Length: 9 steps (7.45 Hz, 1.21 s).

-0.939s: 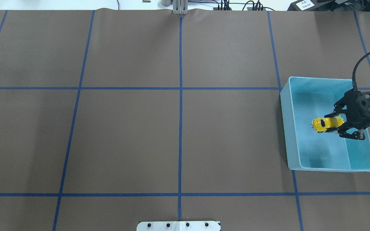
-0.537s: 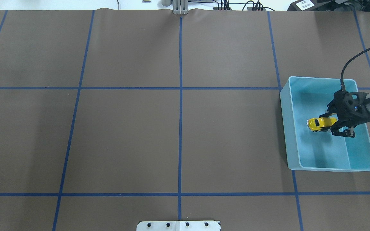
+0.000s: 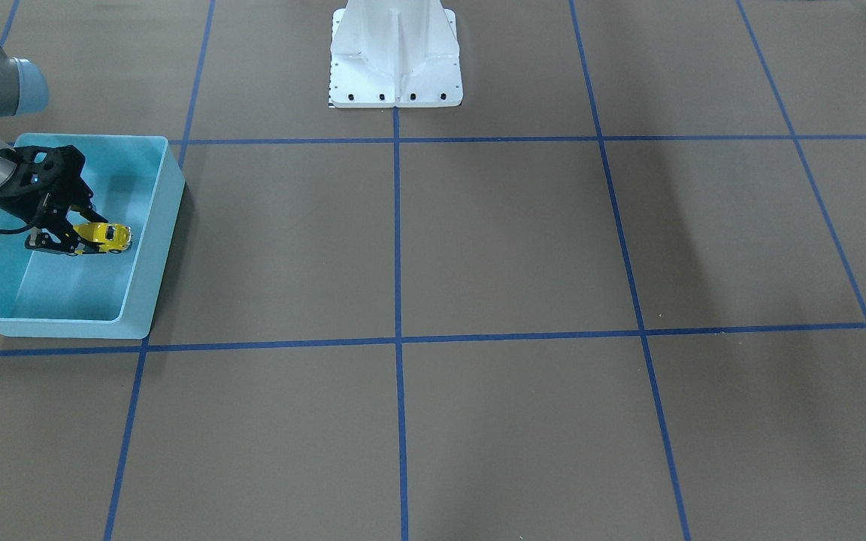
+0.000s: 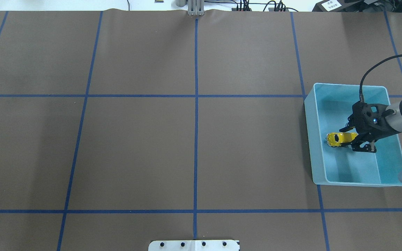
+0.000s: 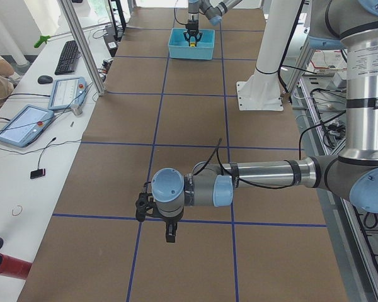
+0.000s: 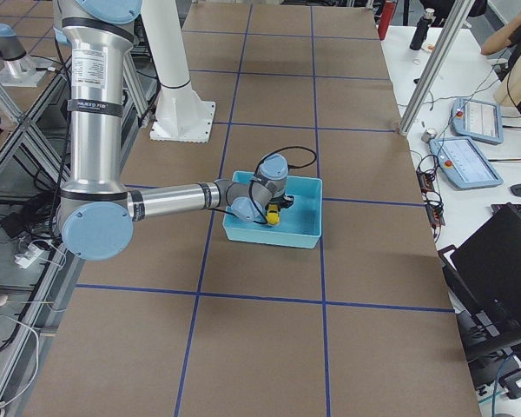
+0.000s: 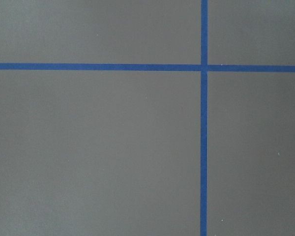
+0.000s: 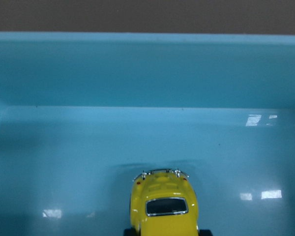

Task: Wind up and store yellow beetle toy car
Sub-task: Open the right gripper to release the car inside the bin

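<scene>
The yellow beetle toy car is inside the light blue bin, low over its floor, with its rear end sticking out from between my right gripper's fingers. My right gripper is half open around the car and reaches in from the bin's right side. The front-facing view shows the same grip, with the car held by the gripper. The right wrist view shows the car at the bottom centre over the bin floor. My left gripper hovers over the mat far from the bin; I cannot tell whether it is open or shut.
The table is covered by a brown mat with a blue tape grid. The bin's walls surround my right gripper. The robot's white base stands at the table's robot-side edge. The left wrist view shows only mat and tape lines.
My right gripper has moved lower into the bin and toward its left wall, carrying the car with it. The bin has stayed in place.
</scene>
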### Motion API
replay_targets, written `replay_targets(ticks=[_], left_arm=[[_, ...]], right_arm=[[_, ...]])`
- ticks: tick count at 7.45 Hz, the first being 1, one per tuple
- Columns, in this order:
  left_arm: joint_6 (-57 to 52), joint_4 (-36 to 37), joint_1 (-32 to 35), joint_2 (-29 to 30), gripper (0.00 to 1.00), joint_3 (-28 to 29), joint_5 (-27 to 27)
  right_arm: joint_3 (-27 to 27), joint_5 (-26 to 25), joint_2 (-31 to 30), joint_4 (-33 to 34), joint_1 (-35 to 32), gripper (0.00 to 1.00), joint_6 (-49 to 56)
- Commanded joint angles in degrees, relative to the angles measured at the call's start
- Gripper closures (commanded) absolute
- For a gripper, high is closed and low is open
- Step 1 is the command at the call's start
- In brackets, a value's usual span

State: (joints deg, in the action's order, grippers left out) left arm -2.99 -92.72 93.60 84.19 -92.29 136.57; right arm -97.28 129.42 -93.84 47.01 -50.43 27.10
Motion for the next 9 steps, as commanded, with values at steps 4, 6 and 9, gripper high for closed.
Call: replay_targets(ticks=[4, 6, 9], left_arm=[[0.00, 0.00, 0.00, 0.01, 0.00, 0.00, 0.01], [0.00, 0.00, 0.00, 0.01, 0.00, 0.00, 0.01], [0.00, 0.00, 0.00, 0.01, 0.00, 0.00, 0.01]], right_arm=[[-8.60, 6.06, -3.00, 1.93, -8.40, 0.00, -2.14], [-18.15, 8.29, -3.72, 12.78, -18.08, 0.00, -6.24], [-19.17, 10.32, 0.06, 25.90, -30.22, 0.00, -15.28]])
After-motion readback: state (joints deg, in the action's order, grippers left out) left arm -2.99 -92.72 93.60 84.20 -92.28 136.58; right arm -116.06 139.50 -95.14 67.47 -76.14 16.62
